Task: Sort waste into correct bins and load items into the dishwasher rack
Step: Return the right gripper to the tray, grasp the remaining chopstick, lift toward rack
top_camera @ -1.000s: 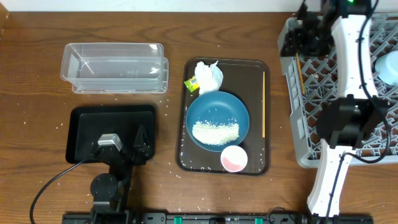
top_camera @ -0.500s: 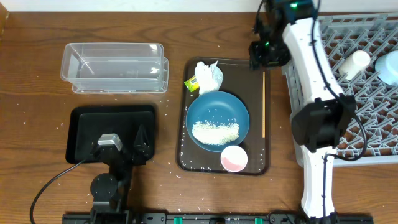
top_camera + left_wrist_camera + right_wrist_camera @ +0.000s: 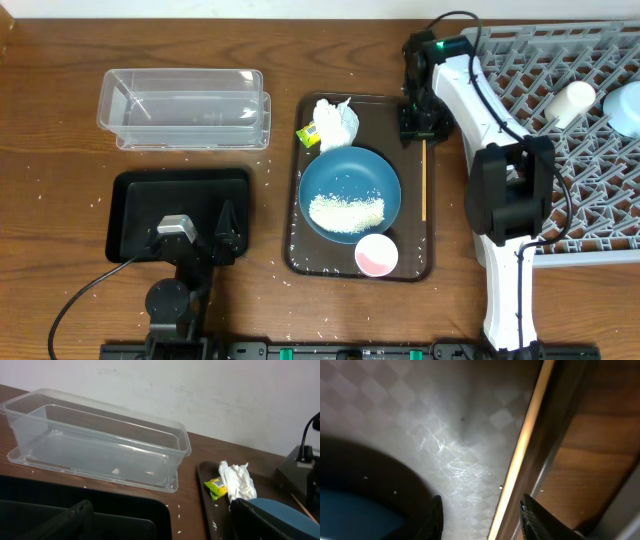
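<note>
Overhead: rice point(image 3: 346, 212) in dark-blue dish point(image 3: 347, 173) on brown tray point(image 3: 410, 245); both arms' jaws apart.

The tool point(image 3: 484, 512), jaws apart, straddles a pale chopstick point(image 3: 520, 455) on the patterned tray point(image 3: 445, 420).

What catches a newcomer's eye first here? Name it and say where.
The dark-blue dish with a patch of white rice sits in the middle of the brown tray. Next, the right gripper, open, hangs over the far end of the chopsticks along that tray's right edge. The big grey rack fills the right side.
</note>
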Tool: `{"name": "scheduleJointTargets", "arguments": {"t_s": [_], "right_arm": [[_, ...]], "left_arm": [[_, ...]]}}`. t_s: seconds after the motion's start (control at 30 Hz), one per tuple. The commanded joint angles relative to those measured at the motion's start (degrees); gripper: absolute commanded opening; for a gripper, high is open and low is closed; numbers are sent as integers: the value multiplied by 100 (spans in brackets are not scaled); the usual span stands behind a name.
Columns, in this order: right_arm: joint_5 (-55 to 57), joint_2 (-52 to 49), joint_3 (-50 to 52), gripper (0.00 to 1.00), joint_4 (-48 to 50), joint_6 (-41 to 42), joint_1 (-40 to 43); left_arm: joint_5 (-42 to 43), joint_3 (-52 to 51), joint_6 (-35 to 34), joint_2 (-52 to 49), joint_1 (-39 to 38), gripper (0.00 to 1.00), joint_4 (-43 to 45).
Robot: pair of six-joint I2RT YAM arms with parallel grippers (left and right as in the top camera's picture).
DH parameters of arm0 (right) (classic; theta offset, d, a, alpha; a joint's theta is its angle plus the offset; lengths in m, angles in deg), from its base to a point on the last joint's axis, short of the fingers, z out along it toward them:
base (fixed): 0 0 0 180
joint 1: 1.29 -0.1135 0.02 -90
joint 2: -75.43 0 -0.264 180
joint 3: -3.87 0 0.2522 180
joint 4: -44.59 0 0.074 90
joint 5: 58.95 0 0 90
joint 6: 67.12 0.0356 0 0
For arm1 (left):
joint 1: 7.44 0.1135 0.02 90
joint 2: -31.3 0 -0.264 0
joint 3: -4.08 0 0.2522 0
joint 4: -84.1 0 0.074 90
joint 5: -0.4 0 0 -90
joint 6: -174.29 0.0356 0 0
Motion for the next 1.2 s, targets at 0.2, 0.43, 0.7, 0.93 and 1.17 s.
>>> {"name": "scheduleJointTargets", "arguments": {"t_s": [0.2, 0.43, 0.7, 0.93, 1.17], "right_arm": [[-46, 13, 610, 49, 433, 37, -9], [-46, 13, 931, 50, 660, 39, -20], [-103, 13, 1174, 1, 973, 264, -70], [-638, 83, 452, 1, 632, -39, 72], [-623, 92, -1982, 1, -739, -970, 894]], "left_arm": [[59, -90, 98, 37, -26, 90, -203], [59, -90, 98, 37, -26, 89, -203], [59, -90, 98, 37, -26, 89, -203], [59, -90, 98, 37, -26, 90, -203], [59, -90, 98, 37, -26, 90, -203]]}}
